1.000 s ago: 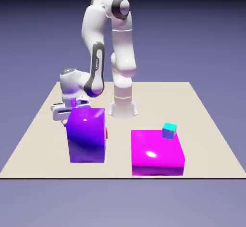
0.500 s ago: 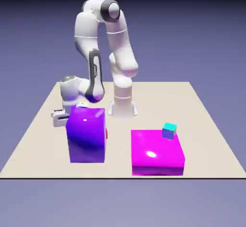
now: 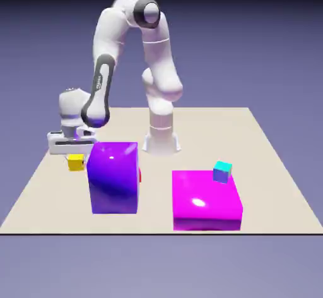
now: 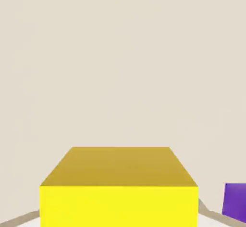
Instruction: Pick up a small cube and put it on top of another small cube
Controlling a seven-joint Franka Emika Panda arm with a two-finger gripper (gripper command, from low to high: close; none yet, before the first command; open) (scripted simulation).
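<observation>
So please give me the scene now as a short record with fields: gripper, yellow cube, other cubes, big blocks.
gripper: gripper, shut on the yellow cube
yellow cube: yellow cube, held just left of the purple block in the exterior view; fills the bottom of the hand view
cyan cube: cyan cube, resting on the magenta block's far right corner
red cube: red cube, only a sliver shows behind the purple block's right edge
big blocks: purple block and magenta block, side by side, apart
table: table, beige
</observation>
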